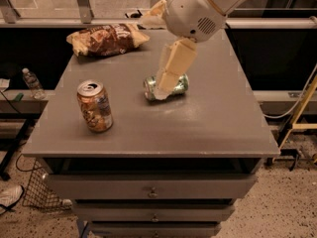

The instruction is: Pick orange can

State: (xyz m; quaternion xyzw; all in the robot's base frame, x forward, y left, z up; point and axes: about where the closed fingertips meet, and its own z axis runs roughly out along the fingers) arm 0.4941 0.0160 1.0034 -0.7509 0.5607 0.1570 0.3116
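The orange can [94, 106] stands upright on the left front part of the grey table top [208, 123]. It is orange-brown with a silver top, a pull tab and a pale label patch. My gripper [165, 87] hangs down from the cream arm [198, 9] near the middle of the table, in front of the green-and-silver can [181, 85]. The gripper is well to the right of the orange can and apart from it. It holds nothing that I can see.
The green-and-silver can lies on its side mid-table, partly covered by the gripper. A brown snack bag [106, 37] lies at the back left. Drawers [151, 190] sit below the top. A water bottle [32, 82] and a wire basket [39, 190] are to the left, and a yellow frame [302, 118] stands at the right.
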